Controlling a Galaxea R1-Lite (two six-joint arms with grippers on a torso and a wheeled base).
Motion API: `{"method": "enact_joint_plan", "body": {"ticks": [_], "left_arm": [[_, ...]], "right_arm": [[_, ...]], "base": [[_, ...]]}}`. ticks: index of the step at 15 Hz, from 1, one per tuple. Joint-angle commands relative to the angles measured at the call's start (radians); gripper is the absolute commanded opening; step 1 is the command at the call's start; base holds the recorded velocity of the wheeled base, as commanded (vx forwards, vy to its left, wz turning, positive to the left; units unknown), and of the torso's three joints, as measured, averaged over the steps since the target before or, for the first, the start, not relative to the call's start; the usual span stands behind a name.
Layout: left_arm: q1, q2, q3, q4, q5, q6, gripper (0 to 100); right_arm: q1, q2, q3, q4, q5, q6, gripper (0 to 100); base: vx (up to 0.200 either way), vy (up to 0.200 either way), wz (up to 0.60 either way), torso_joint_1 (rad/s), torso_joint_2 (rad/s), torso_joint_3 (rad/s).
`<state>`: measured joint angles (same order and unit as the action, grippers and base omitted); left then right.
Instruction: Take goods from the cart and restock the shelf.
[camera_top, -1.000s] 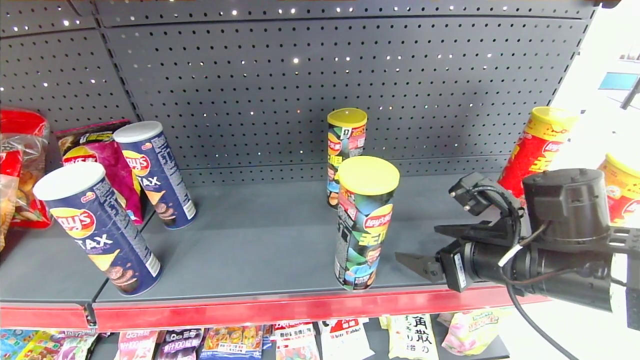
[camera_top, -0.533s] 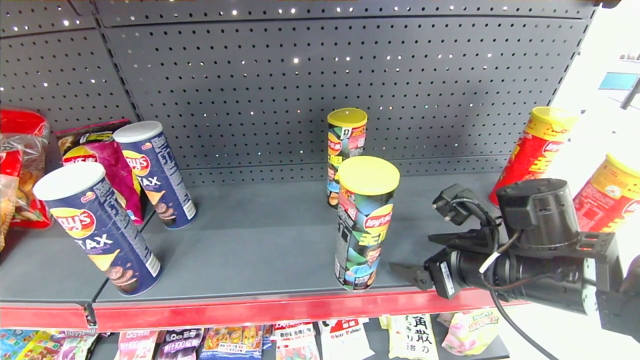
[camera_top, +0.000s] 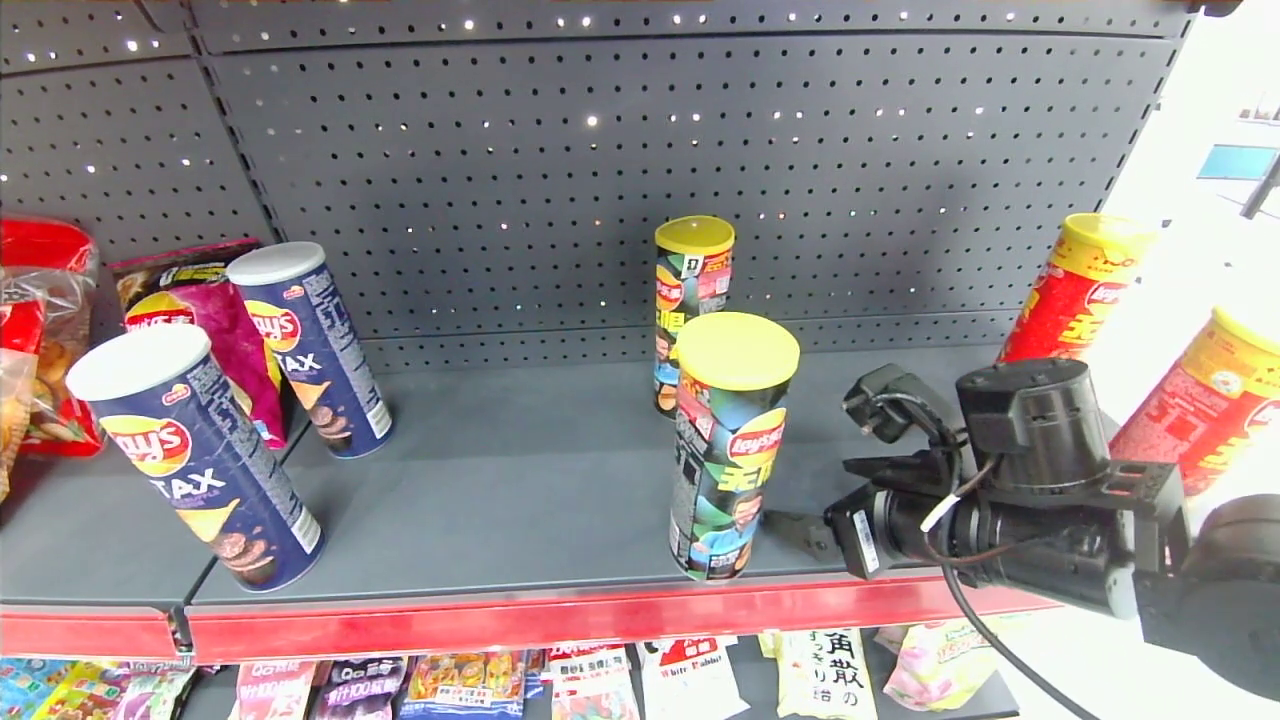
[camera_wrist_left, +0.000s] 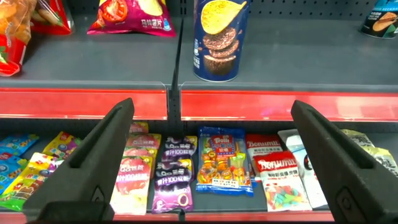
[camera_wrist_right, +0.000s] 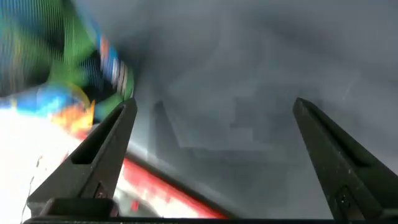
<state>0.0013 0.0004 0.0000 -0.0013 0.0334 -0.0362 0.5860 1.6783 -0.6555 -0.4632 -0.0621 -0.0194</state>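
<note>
Black right hand (camera_top: 812, 492), splayed and empty, beside the front green can (camera_top: 728, 460); left hand (camera_wrist_left: 212, 104) likewise, before the blue can (camera_wrist_left: 216, 43).

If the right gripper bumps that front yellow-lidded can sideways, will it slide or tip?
Likely slides, with the fingers this low, though the front yellow-lidded can is tall and narrow on a small base. It stands near the shelf's red front lip, so it might fall off. Being round, it would probably roll once down.
</note>
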Motion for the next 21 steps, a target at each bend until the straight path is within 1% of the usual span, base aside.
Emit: {"method": "enact_joint_plan", "body": {"ticks": [1, 7, 21], "left_arm": [[0.0, 0.0, 0.0, 0.0, 0.0, -0.001, 100], [0.0, 0.0, 0.0, 0.0, 0.0, 0.001, 100], [0.0, 0.0, 0.0, 0.0, 0.0, 0.001, 100]], "right_arm": [[0.0, 0.02, -0.004, -0.003, -0.001, -0.002, 100], [0.009, 0.035, -0.004, -0.005, -0.001, -0.004, 100], [0.086, 0.026, 0.008, -0.005, -0.004, -0.002, 100]], "base": [[0.0, 0.0, 0.0, 0.0, 0.0, 0.0], [0.0, 0.0, 0.0, 0.0, 0.0, 0.0], [0.0, 0.0, 0.0, 0.0, 0.0, 0.0]]}}
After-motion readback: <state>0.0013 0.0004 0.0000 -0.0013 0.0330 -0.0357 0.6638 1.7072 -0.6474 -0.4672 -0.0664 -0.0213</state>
